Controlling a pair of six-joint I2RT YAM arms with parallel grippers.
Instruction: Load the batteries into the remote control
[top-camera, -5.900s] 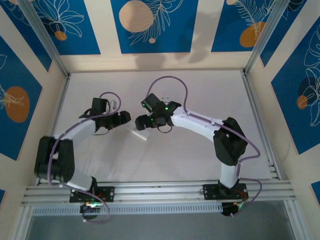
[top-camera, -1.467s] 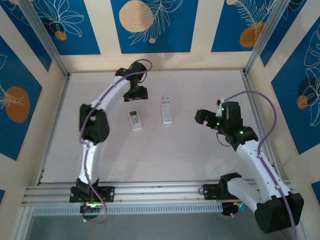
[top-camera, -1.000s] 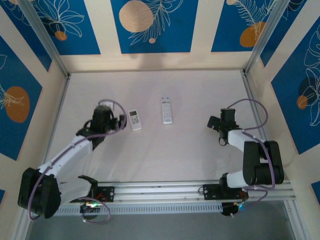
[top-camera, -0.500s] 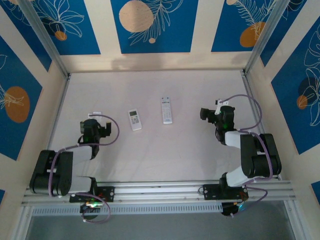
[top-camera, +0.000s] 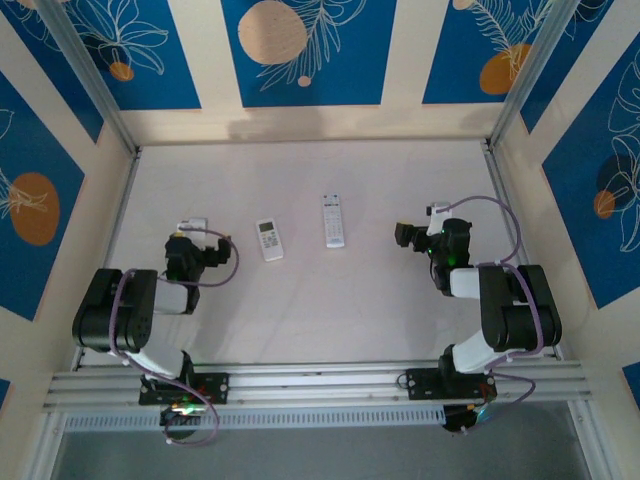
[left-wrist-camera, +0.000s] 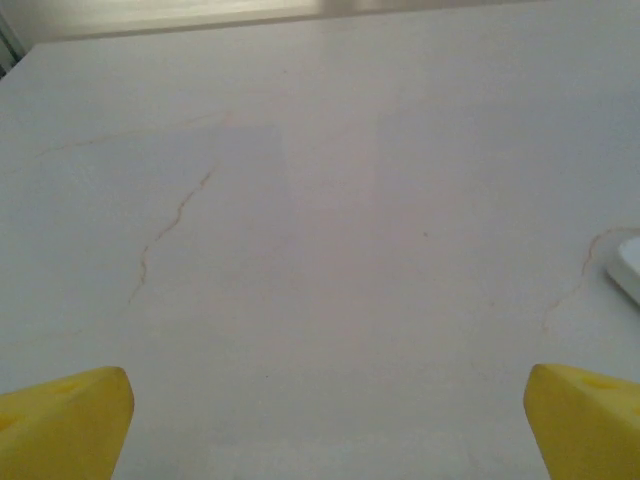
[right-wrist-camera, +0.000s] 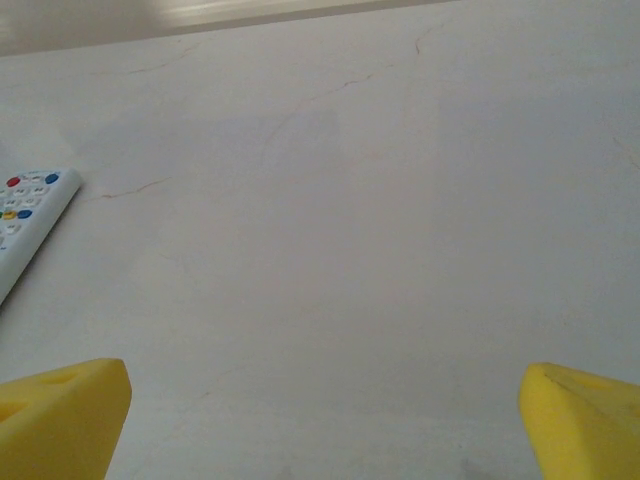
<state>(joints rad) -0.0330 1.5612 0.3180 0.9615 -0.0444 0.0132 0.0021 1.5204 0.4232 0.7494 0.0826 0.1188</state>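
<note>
The short remote (top-camera: 270, 240) and long remote (top-camera: 333, 220) lay face-up mid-frame. The left claw (left-wrist-camera: 322, 400) and right claw (right-wrist-camera: 322, 400) were spread and empty. Whether the batteries were loaded couldn't be told.

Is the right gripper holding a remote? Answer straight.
No: the right gripper has its yellow fingers wide apart over the table, and the remote lies off to one side, untouched.

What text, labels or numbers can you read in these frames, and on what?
None legible.
Short remote: markings too small to read.
Long remote: button markings too small; blurred in the right wrist view.
Blue wall panels: leaf and circle patterns, no lettering.
</note>
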